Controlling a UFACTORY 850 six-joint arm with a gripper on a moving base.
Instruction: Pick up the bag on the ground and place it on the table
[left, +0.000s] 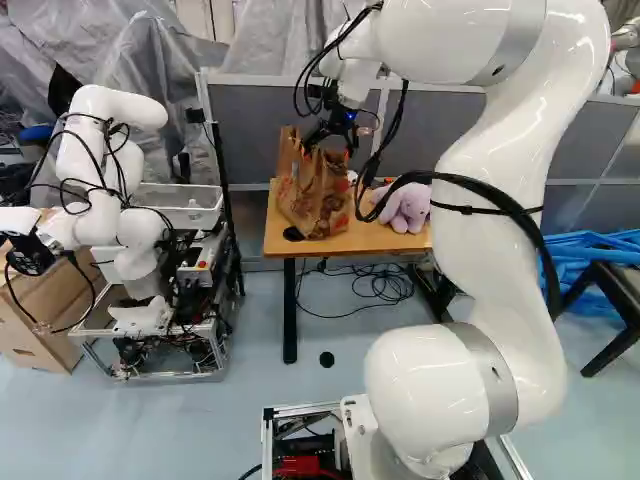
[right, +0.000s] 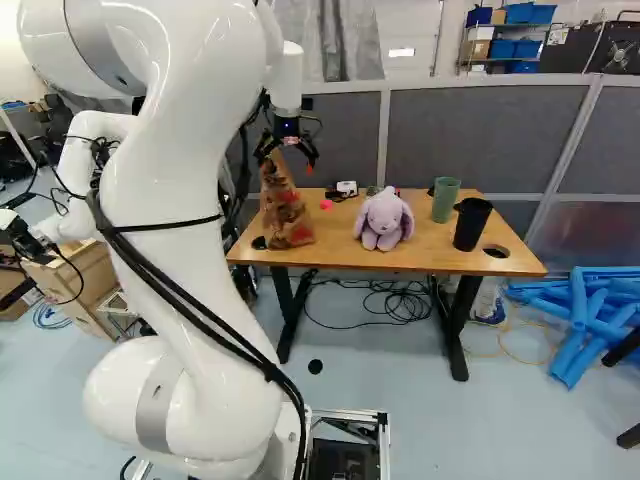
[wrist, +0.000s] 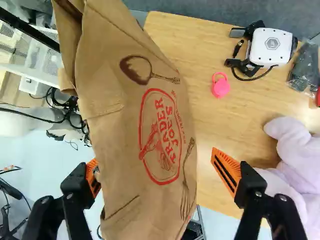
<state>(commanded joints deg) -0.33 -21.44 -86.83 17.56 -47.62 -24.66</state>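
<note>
Arm (right: 190, 180): white, curving large up the left of the right base view.
End effector (right: 288, 160): released; its black fingers with orange pads stand wide on either side of the bag, a gap showing on the plush toy's side, contact on the other side unclear.
Bag (left: 315, 195): brown paper with red print, upright on the wooden bench (right: 350, 252), near one end.
Plush toy (right: 383, 222): lilac, long-eared, seated between the bag and two cups, green (right: 445, 200) and black (right: 471, 226).
Another robot (left: 120, 150): at the left of the left base view.
</note>
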